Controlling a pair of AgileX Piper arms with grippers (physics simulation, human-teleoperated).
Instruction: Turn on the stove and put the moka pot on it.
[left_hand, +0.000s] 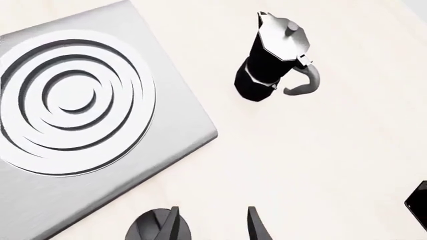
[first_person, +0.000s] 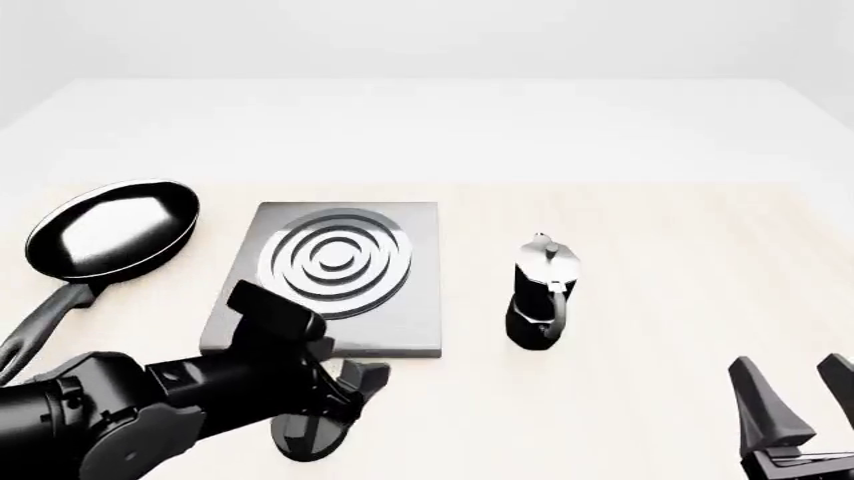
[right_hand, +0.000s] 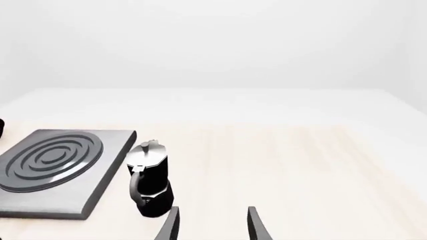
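**Left gripper over the knob, moka pot waiting beside the burner**

While the moka pot (first_person: 543, 292) stands upright on the table just to the right of the stove (first_person: 400, 330), apart from it and with its handle turned toward the arms, nothing rests on the ring burner (first_person: 335, 260). The small black knob (first_person: 310, 436) lies on the table in front of the stove's near edge, and the left gripper (first_person: 350, 392) hangs right above it with its fingers spread; the left wrist view shows one finger crossing the knob's rim. Whether the knob is already touched I cannot tell.

The step in hand looks to be turning the stove on. To do it well, the left gripper should come down centred so the fingers straddle the oval across its narrow width, then close before any twist; a lopsided grip would likely skate off or push the knob along the table.

The right gripper (first_person: 794, 400) sits low at the near right, fingers apart and holding nothing, well clear of the pot. A black frying pan (first_person: 114, 228) lies to the stove's left.
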